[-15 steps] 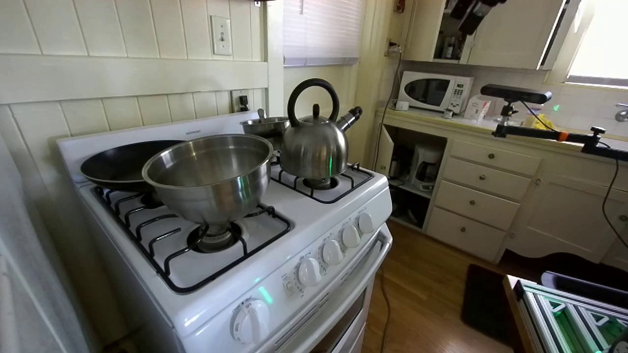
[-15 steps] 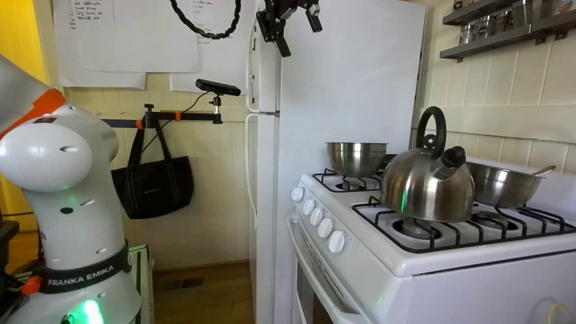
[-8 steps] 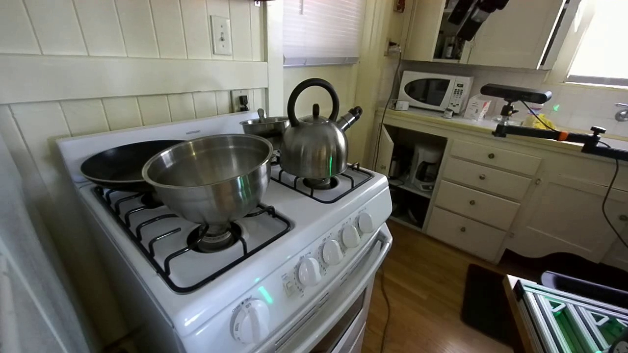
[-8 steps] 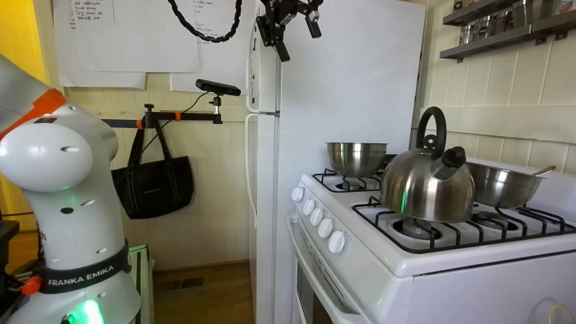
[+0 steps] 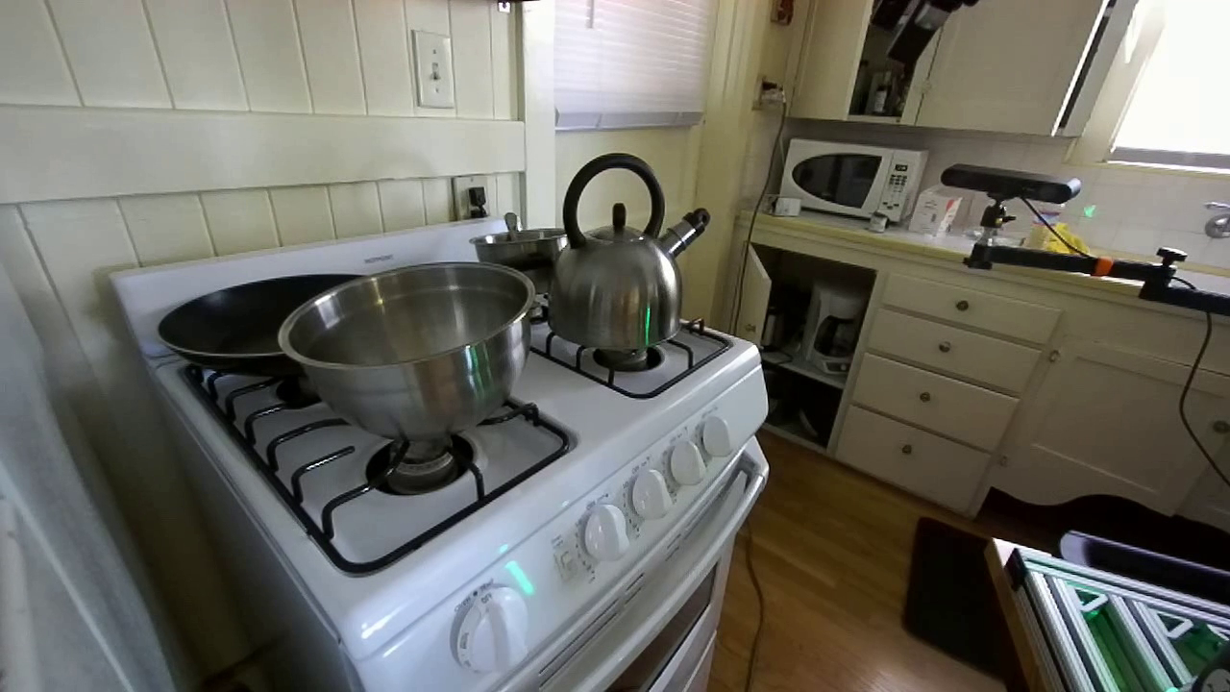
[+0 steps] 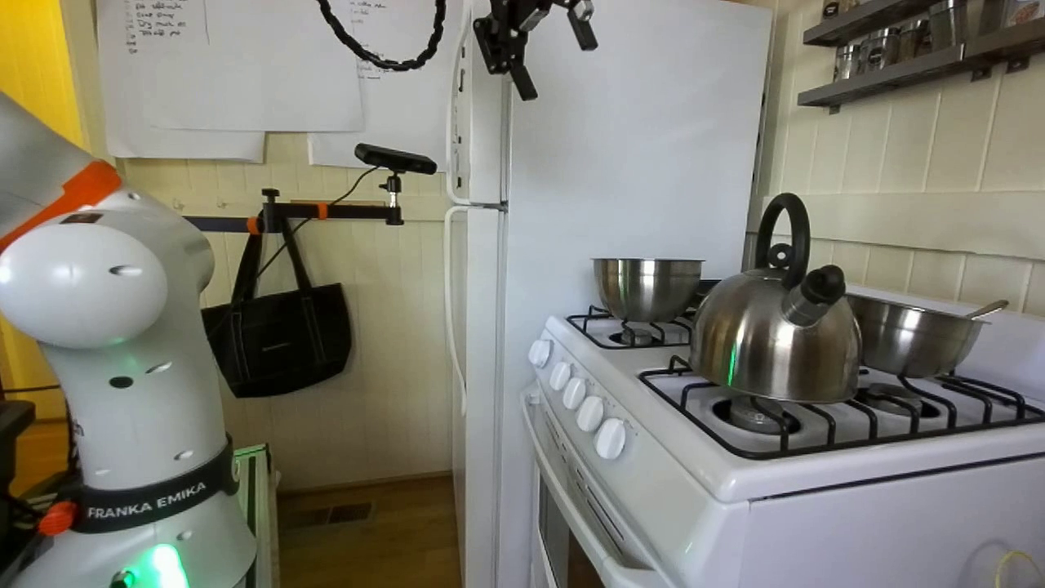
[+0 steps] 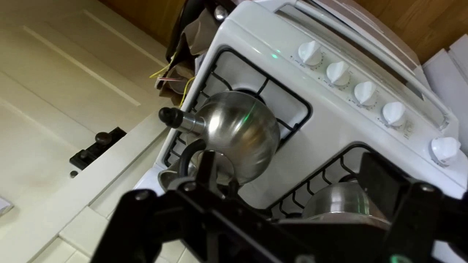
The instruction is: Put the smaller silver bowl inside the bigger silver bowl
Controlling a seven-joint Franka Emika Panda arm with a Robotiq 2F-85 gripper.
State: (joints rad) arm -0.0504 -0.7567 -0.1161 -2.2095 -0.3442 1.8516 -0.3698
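Observation:
The bigger silver bowl (image 5: 413, 384) is deep and shiny and stands upright on a front burner; it also shows in an exterior view (image 6: 649, 292) and partly in the wrist view (image 7: 342, 201). The smaller silver bowl (image 6: 918, 336) sits on a back burner behind the kettle, with a utensil handle sticking out of it; in an exterior view (image 5: 514, 250) the kettle partly hides it. In the wrist view only a bit of it shows (image 7: 167, 179). My gripper (image 6: 555, 64) is open and empty, high above and away from the stove; its fingers spread wide in the wrist view (image 7: 289, 168).
A steel kettle (image 6: 775, 343) with a tall black handle stands on a front burner beside the smaller bowl. A dark frying pan (image 5: 240, 322) lies behind the bigger bowl. The fridge (image 6: 637, 147) rises beside the stove. Spice shelves (image 6: 890, 73) hang on the wall.
My gripper has dipped slightly, then risen and shifted a little towards the stove side, staying open. The bowls, kettle and pan have not moved.

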